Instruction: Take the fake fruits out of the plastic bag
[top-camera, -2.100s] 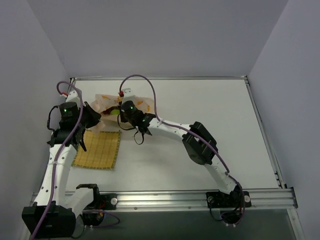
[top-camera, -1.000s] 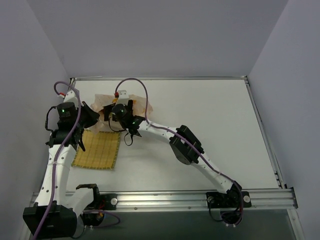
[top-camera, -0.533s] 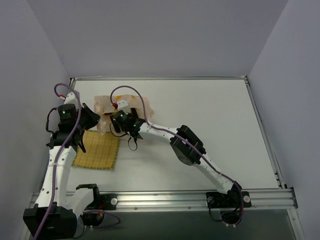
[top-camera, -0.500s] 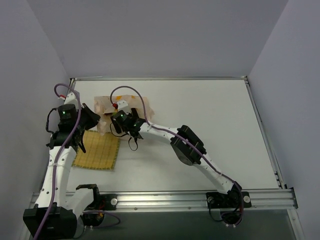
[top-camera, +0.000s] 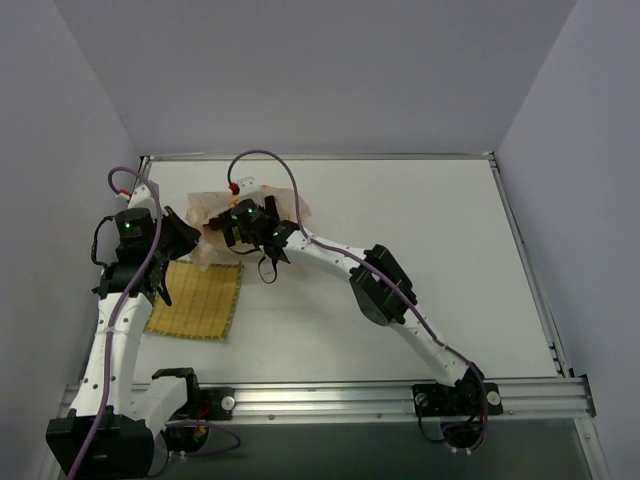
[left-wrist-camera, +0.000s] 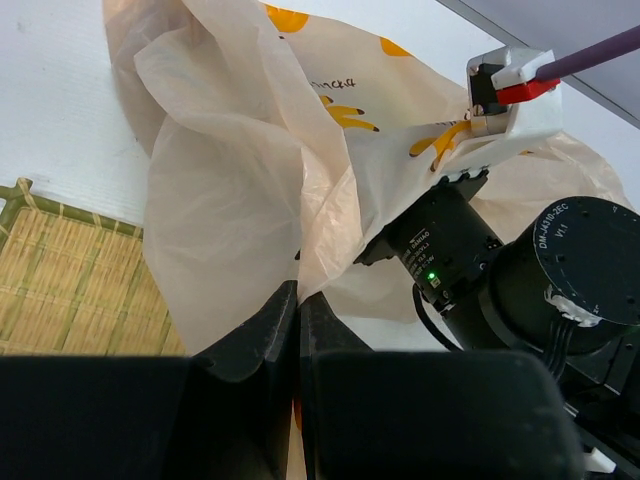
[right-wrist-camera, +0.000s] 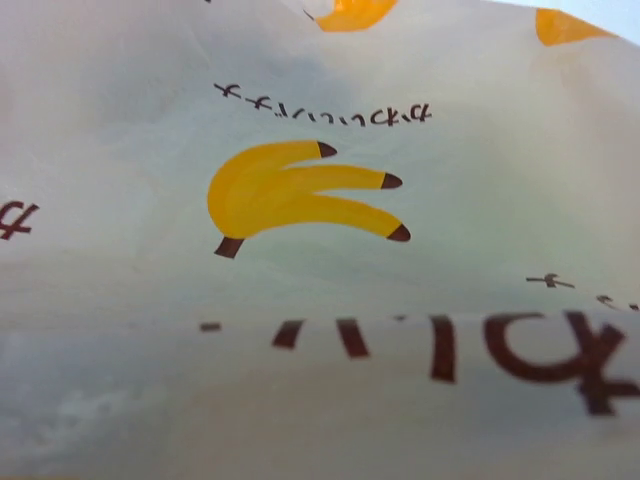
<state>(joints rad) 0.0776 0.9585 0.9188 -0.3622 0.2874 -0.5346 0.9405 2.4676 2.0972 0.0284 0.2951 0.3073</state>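
Two risks stand out. First, the left pincer (left-wrist-camera: 297, 298) has its fingers pressed together on a fold of the plastic bag (left-wrist-camera: 230, 170). That film is thin and slippery, so a tug from the other arm could drag the fold out of the pinch and let the mouth fall shut. Second, the right pincer (top-camera: 224, 228) is pushed in among the bag's folds just ahead of the left pincer's tips, and its own camera shows only film with a banana print. Reaching blind like this, it could close on plastic instead of fruit, or shove the whole bag away from both arms. Its fingers are spread wide.

The bag is crinkly, translucent and peach-coloured, printed with yellow bananas and brown lettering. It rises from the left pincer's tips and billows ahead of them, against the wrist of the right arm (left-wrist-camera: 560, 260). The view from above shows a dark red fake fruit at the bag's mouth, and I judge the others to be inside, past the right pincer. A woven mat (left-wrist-camera: 60, 290) lies on the near side of the left pincer.
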